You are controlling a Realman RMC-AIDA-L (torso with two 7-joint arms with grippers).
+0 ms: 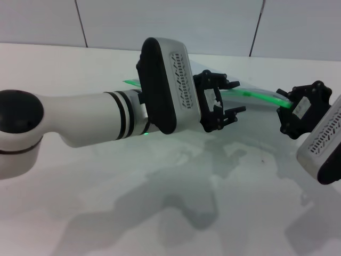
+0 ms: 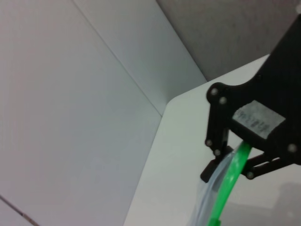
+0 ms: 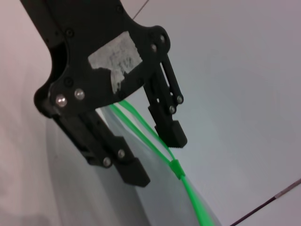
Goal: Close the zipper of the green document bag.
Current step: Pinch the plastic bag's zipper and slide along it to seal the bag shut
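Note:
The green document bag (image 1: pixel 254 105) is a pale translucent pouch held up off the white table. Its zipper (image 1: pixel 261 96) is a bright green strip along the top edge, running from behind my left arm across to the right. My right gripper (image 1: pixel 285 106) is shut on the pouch's right end, where the strip enters its jaws (image 2: pixel 237 151). My left gripper (image 1: pixel 237 97) is open and straddles the strip mid-length. In the right wrist view that gripper (image 3: pixel 157 157) shows its two fingertips (image 3: pixel 175 138) apart, with the strip (image 3: pixel 193 197) and a small green tab (image 3: pixel 175 167) just past them.
The white table (image 1: pixel 160 213) stretches under both arms, with arm shadows on it. My bulky left forearm (image 1: pixel 80 120) crosses the view and hides the pouch's left part. A pale panelled wall (image 1: pixel 170 24) stands behind the table's far edge.

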